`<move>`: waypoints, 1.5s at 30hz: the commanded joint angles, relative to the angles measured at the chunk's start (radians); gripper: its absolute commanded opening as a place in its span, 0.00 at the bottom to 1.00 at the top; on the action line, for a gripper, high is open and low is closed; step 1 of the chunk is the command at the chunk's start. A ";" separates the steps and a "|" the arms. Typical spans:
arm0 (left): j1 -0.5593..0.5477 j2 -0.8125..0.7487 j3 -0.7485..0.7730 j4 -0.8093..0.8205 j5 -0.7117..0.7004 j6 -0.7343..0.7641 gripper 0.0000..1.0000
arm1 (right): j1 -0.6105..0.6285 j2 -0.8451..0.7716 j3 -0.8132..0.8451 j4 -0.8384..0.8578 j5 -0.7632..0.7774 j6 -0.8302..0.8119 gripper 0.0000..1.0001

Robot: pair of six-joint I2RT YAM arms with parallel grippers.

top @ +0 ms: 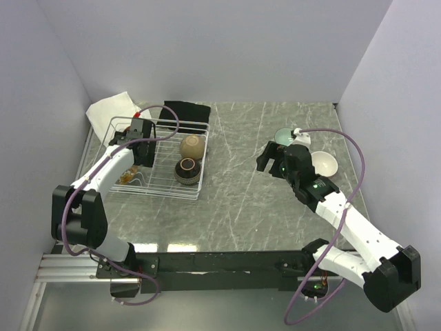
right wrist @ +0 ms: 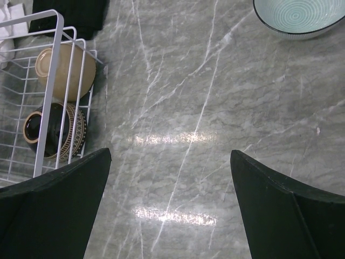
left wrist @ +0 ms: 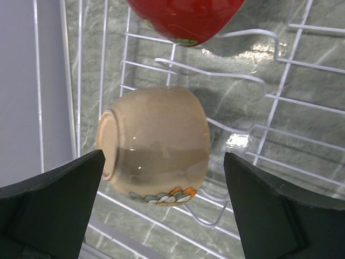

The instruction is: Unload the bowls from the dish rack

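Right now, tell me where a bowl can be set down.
Bare table between the rack and the teal bowl, and the strip on the rack's near side. Crowded: inside the rack, and by the beige bowl far right.

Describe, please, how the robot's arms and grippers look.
The left arm and right arm have white links, black joints and a looping purple cable each. A green light glows on the right arm. The left gripper and right gripper each have two broad black wedge-shaped fingers.

Left wrist: red bowl cropped by top edge. Right wrist: teal bowl cropped top and right. Top view: left arm hides left part of dish rack.
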State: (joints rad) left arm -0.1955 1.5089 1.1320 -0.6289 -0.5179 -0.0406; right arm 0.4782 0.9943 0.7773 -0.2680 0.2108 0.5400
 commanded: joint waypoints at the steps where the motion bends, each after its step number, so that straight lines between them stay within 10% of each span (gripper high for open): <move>1: 0.007 -0.013 0.063 -0.072 -0.042 0.025 0.99 | 0.016 -0.026 -0.009 0.058 0.038 -0.018 1.00; 45: 0.010 0.065 0.045 -0.072 -0.005 0.153 0.95 | 0.050 -0.020 -0.035 0.090 0.009 -0.035 1.00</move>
State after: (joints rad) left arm -0.1902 1.5669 1.1496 -0.7013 -0.4984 0.1120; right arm 0.5194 0.9913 0.7456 -0.2203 0.2153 0.5209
